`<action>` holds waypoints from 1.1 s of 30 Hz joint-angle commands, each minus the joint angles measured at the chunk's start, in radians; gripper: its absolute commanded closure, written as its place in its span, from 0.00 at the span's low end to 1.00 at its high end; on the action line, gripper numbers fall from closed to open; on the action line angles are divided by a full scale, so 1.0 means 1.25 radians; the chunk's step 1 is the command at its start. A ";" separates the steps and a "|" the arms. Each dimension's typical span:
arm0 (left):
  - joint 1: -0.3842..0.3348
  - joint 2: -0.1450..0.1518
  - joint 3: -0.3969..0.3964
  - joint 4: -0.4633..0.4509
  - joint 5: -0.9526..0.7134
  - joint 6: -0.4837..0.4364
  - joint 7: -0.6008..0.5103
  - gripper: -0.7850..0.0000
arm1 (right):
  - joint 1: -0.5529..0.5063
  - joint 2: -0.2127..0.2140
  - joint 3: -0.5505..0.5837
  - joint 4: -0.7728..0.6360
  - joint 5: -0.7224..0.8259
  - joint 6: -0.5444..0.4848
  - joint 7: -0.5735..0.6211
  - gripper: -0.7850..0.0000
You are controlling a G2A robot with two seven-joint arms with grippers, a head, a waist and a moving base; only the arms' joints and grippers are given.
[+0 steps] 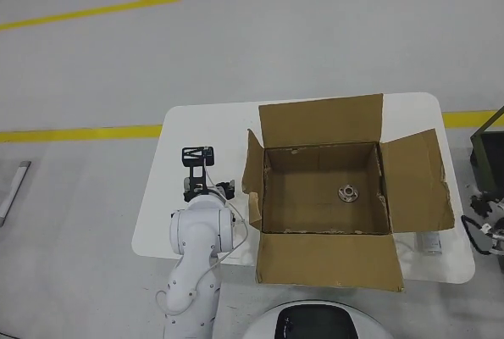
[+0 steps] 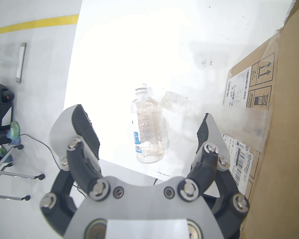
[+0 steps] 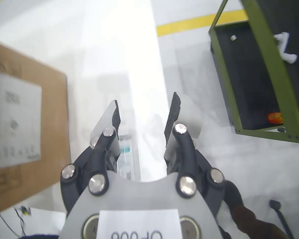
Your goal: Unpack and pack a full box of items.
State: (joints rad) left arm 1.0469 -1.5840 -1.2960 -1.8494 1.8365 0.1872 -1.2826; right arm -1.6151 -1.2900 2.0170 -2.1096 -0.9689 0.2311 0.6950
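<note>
Cardboard box (image 1: 324, 125) open on a white table (image 2: 139, 38), nearly emptied, both pincers spread apart outside it.

Brown corrugated flaps fold outward, and one small round, metallic-looking piece (image 1: 347, 193) sits on the box floor. Beside the box's left wall, a clear ribbed plastic bottle (image 2: 147, 135) appears to lie on its side under the left gripper (image 2: 142, 114), jaws apart, not touching. The right gripper (image 3: 145, 99), also apart, hangs by the table's right edge above another small bottle (image 3: 125, 152). Unpacking seems almost finished. Grasping the slick, rounded bottle would call for lowering and closing across its body.
</note>
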 commanded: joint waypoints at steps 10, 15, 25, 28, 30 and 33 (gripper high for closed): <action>0.000 0.000 0.000 0.000 0.000 0.000 0.000 0.00 | 0.080 0.007 -0.071 -0.192 0.050 -0.046 -0.020 1.00; 0.000 0.000 0.000 0.000 0.000 0.000 0.000 0.00 | 0.134 0.014 -0.250 -0.192 -0.041 -0.094 0.074 1.00; 0.000 0.000 0.000 0.000 0.000 0.000 0.000 0.00 | 0.253 0.004 -0.574 -0.019 -0.319 -0.006 0.208 1.00; 0.000 0.000 0.000 0.000 0.000 0.000 0.000 0.00 | 0.302 -0.005 -0.643 0.055 -0.418 0.049 0.238 1.00; 0.000 0.000 0.000 0.000 0.000 0.000 0.000 0.00 | 0.329 -0.013 -0.677 0.096 -0.431 0.082 0.251 1.00; 0.000 0.000 0.000 0.000 0.000 0.000 0.000 0.00 | 0.368 -0.023 -0.715 0.152 -0.462 0.116 0.276 1.00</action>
State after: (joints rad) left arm 1.0469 -1.5840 -1.2960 -1.8494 1.8365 0.1872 -1.2826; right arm -1.1670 -1.3162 1.1330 -1.9360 -1.5400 0.3646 1.0312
